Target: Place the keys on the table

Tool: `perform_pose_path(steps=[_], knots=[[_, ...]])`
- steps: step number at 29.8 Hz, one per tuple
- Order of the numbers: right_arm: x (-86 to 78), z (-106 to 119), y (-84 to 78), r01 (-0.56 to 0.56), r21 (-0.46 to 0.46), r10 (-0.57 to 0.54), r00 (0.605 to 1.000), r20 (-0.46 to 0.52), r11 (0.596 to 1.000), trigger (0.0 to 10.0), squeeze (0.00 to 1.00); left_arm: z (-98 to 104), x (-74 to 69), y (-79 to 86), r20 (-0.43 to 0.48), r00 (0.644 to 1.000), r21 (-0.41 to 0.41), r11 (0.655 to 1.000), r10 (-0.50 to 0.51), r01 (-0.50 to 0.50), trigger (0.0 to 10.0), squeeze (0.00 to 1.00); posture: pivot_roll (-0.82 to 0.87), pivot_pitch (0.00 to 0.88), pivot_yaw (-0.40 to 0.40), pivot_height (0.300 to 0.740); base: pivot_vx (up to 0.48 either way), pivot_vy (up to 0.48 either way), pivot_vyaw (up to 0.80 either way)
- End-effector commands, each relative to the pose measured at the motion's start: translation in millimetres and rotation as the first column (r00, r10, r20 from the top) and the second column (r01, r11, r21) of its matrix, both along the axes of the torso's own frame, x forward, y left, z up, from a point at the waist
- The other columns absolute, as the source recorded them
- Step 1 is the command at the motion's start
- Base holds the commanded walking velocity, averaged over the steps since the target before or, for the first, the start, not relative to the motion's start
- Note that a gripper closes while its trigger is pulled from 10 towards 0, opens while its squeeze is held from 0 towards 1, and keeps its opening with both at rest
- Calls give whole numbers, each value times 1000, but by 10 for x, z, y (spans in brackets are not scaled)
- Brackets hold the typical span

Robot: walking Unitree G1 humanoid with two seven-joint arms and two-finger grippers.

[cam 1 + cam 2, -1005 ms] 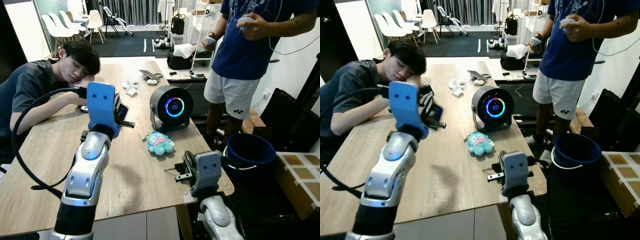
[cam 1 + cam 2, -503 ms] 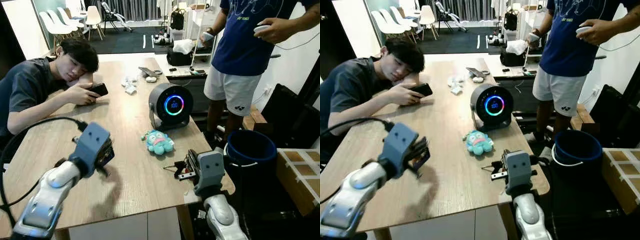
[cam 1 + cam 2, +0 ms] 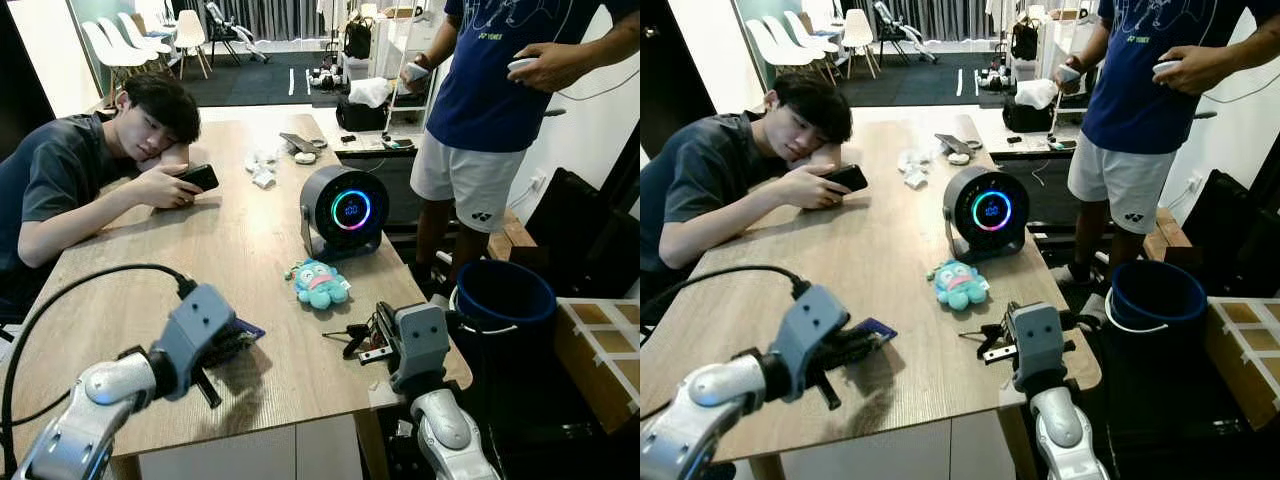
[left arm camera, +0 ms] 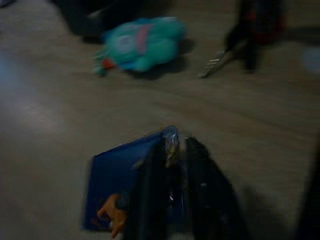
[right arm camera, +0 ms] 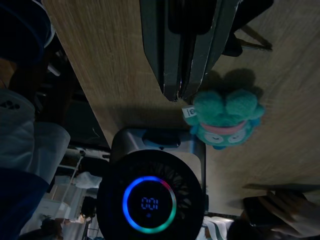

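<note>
At the table's [image 3: 250, 250] near right edge, we hold nothing in our right gripper [image 3: 378, 329], hanging low over the wood. Our left gripper [image 3: 865, 343] is pressed shut on the keys, with their blue card [image 4: 117, 172] holder and orange charm. We count one plush toy [image 3: 319, 285], one round fan [image 3: 343, 211] and two people.

Premises appear to be an open-plan office or studio workspace. Evidence: a long wooden bench [image 3: 240, 250] with a seated person [image 3: 90, 160] resting on it, white chairs [image 3: 120, 45] at far left, grey curtains [image 3: 260, 15] along the far wall, storage shelving [image 3: 400, 40] at far right, cardboard boxes [image 3: 600, 360] near right.
</note>
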State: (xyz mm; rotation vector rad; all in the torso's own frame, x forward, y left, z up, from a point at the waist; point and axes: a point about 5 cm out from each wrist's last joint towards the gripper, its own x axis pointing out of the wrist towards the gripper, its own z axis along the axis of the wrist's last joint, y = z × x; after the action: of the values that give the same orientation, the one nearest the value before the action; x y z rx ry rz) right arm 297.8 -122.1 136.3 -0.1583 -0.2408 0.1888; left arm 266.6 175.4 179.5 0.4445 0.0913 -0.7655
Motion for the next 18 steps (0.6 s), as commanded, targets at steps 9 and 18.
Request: perform_pose_path(steps=[9, 18], knots=[[3, -25, 10, -11, 1, 11, 1000, -4, 1000, 10000, 0, 216, 221, -181, 102, 981, -210, 968, 162, -138, 10000, 0, 12, 140, 40, 740, 0, 0, 0], [1, -32, 38, -19, 6, 19, 1000, -3, 1000, 10000, 0, 548, 557, -337, 189, 915, -375, 887, 357, -269, 10000, 0, 6, 139, 45, 740, 0, 0, 0]])
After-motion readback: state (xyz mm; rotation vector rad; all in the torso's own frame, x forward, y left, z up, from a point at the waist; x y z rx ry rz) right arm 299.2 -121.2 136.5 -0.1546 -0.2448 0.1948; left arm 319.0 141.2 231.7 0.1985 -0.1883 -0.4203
